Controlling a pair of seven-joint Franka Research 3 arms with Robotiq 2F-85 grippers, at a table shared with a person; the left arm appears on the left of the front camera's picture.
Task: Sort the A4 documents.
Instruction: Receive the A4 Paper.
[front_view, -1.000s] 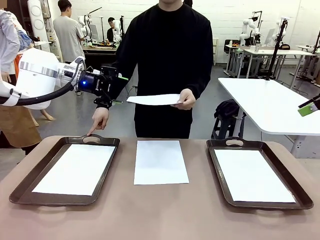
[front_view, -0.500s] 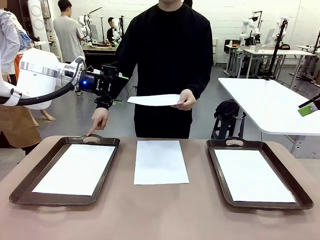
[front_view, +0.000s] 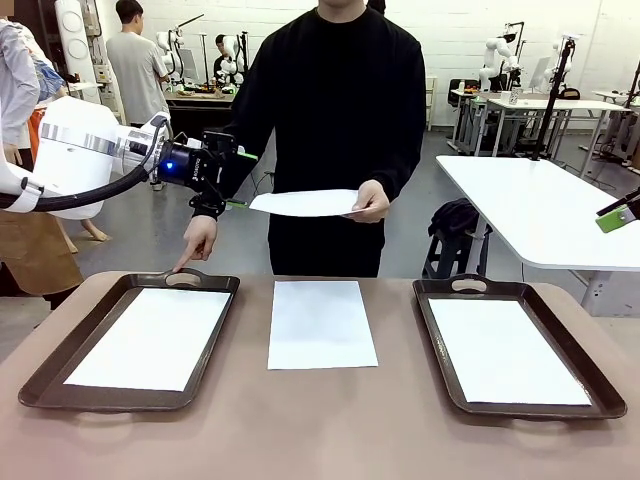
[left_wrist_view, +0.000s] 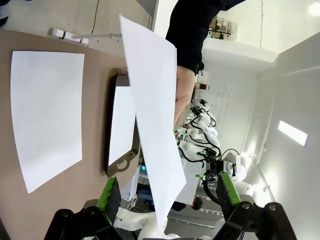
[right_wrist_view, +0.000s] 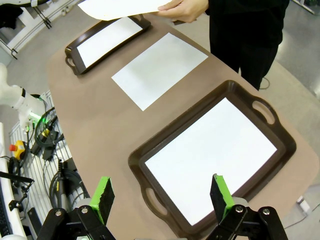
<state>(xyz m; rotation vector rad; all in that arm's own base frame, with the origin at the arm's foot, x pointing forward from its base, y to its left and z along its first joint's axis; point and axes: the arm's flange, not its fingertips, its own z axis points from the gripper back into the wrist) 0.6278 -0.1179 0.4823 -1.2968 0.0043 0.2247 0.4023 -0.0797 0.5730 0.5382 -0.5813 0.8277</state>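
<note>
Left gripper (front_view: 241, 180) spread, 2 trays (front_view: 60, 350) holding sheets (front_view: 150, 338)

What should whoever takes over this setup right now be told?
Left gripper: open, raised close to the edge of the offered sheet, not closed on it.
Right gripper: open, hovering above the right tray.
Person: holding hand keeps the offered sheet in the air; pointing hand has a finger at the left tray, by its far handle.
Other sheets: left-tray sheet, right-tray sheet, middle sheet lying on the table between the trays.
Done: one sheet in each tray.
Left: probably take the offered sheet to the left tray, then sort the middle sheet.
</note>
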